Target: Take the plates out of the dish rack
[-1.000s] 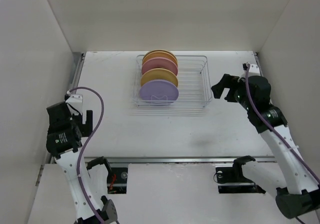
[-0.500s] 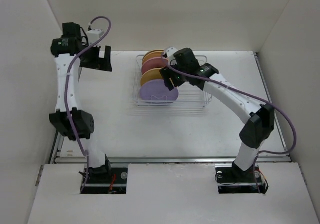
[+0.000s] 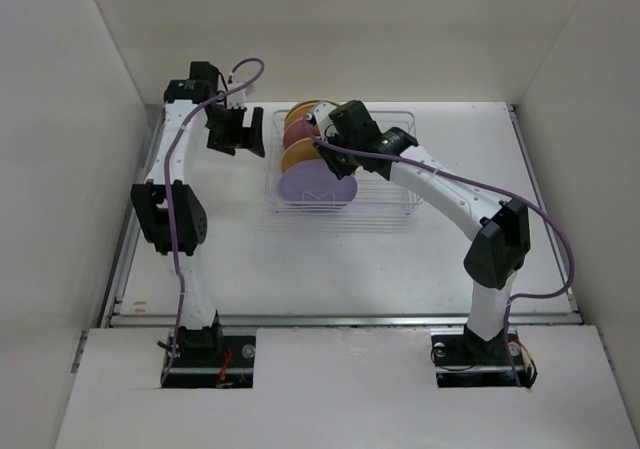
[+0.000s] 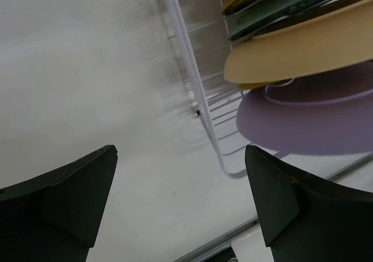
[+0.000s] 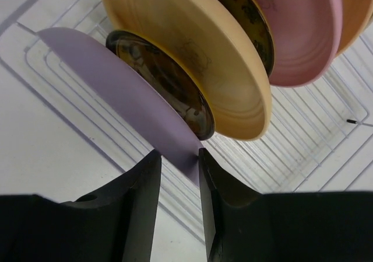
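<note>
The dish rack (image 3: 400, 187) stands at the back centre of the table with the plates upright in a row. A lilac plate (image 3: 316, 185) is at the front, with a yellow one (image 3: 303, 154), a pink one (image 3: 300, 129) and an orange one (image 3: 305, 111) behind it. My right gripper (image 5: 178, 153) straddles the lilac plate's (image 5: 111, 78) right rim. Its jaws are narrow, and a slit still shows beside the left finger. A small dark ornate plate (image 5: 166, 84) stands just behind. My left gripper (image 3: 240, 134) hovers open left of the rack, over bare table (image 4: 116, 87).
The rack's wire side (image 4: 189, 75) runs close to my left gripper's right finger (image 4: 303, 209). White walls enclose the table on the left, back and right. A metal rail (image 3: 340, 319) runs along the near edge.
Both arms swung from the near sides to the rack. The right gripper came down over the lilac plate's rim and its jaws narrowed. The left gripper moved in beside the rack's left side.
</note>
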Action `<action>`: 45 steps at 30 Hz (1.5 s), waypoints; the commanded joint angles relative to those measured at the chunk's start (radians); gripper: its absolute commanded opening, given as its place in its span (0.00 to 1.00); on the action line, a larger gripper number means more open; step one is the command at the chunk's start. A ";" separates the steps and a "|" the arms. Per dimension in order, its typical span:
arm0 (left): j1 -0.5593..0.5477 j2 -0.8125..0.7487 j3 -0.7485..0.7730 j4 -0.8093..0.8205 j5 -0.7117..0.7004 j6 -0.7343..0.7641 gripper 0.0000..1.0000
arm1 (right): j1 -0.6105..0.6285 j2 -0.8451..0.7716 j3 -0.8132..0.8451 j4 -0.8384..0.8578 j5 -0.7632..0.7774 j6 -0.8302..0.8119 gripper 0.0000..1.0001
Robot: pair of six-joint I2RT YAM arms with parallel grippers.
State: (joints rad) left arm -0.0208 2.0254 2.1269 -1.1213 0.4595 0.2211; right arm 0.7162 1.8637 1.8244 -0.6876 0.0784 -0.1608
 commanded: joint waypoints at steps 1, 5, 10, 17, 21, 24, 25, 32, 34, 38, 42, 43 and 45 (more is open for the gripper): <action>-0.048 0.044 0.011 0.034 0.031 -0.049 0.89 | 0.003 0.023 0.013 0.034 0.018 -0.022 0.38; -0.068 0.091 0.011 0.072 0.010 -0.088 0.80 | 0.003 0.043 0.004 0.046 0.035 -0.022 0.36; -0.093 0.139 0.030 0.072 0.022 -0.138 0.46 | 0.003 0.025 -0.011 0.092 0.122 -0.022 0.00; -0.113 0.199 -0.002 0.052 0.061 -0.195 0.02 | 0.012 -0.030 -0.057 0.177 0.265 -0.065 0.00; -0.113 0.199 -0.015 0.052 0.048 -0.241 0.00 | 0.012 -0.083 -0.079 0.243 0.300 -0.065 0.00; -0.113 0.174 -0.053 0.087 0.033 -0.290 0.00 | 0.012 -0.127 -0.088 0.284 0.311 -0.052 0.00; -0.113 0.174 -0.079 0.110 0.033 -0.304 0.00 | 0.012 -0.162 -0.099 0.293 0.311 -0.040 0.00; -0.131 0.148 -0.125 0.146 0.002 -0.359 0.00 | 0.012 -0.280 -0.235 0.336 0.353 0.009 0.00; -0.131 0.139 -0.125 0.146 0.002 -0.359 0.00 | 0.012 -0.307 -0.257 0.336 0.363 0.047 0.00; -0.131 0.121 -0.125 0.155 -0.008 -0.379 0.00 | -0.009 -0.372 -0.257 0.275 0.281 0.154 0.00; -0.131 0.079 -0.180 0.235 -0.008 -0.408 0.00 | -0.023 -0.393 -0.310 0.139 -0.062 0.242 0.00; -0.131 0.079 -0.206 0.271 -0.008 -0.408 0.00 | -0.023 -0.393 -0.341 0.122 -0.131 0.263 0.00; -0.131 0.055 -0.216 0.294 -0.008 -0.436 0.00 | -0.023 -0.393 -0.460 0.112 -0.311 0.291 0.00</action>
State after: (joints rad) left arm -0.1108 2.1056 1.9564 -0.8928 0.4179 -0.1493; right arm 0.6876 1.4685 1.4780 -0.4915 0.0803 0.0357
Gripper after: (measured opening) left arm 0.024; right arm 0.067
